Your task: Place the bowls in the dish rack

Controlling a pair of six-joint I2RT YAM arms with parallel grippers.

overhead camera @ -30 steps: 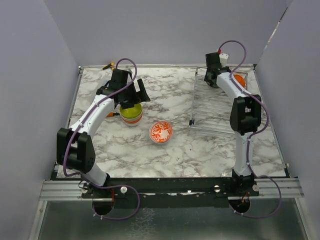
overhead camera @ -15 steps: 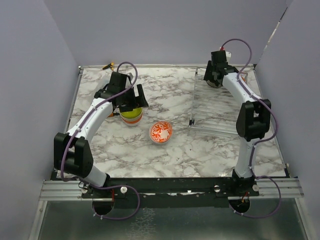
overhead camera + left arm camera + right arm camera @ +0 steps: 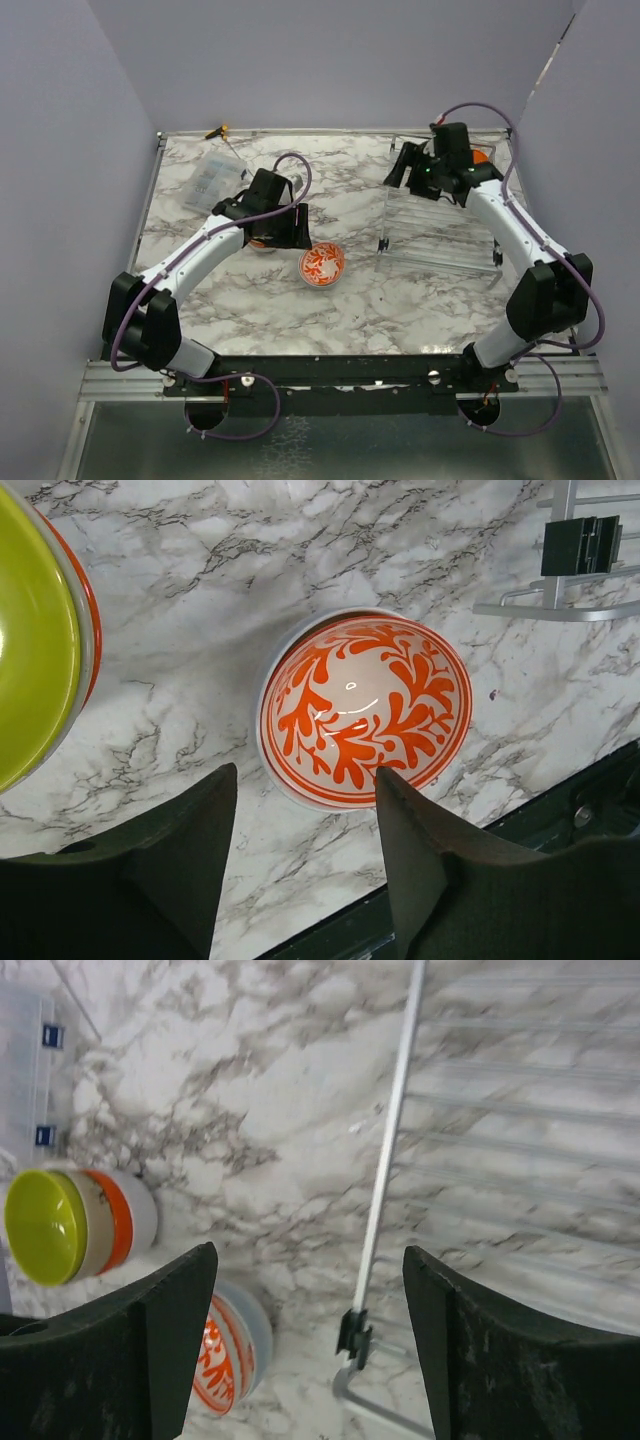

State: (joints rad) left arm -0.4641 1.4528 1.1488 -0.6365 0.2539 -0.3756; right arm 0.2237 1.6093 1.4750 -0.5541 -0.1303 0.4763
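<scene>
Marble tabletop point(image 3: 350, 300), patterned bowl point(image 3: 365, 708) beside spread left tool point(image 3: 305, 780), dish rack point(image 3: 440, 215) at right

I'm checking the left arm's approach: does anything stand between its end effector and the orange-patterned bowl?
Nothing visible does. The orange-patterned bowl lies mouth-up straight beyond the open left end effector. The stack topped by the lime green bowl sits off to the side, apart from it.

Bright, even light is thrown from above; only soft shadows are cast. Glare is seen on the patterned bowl point(image 3: 365, 712). The rack point(image 3: 395, 1130) is blurred in the right wrist view.
</scene>
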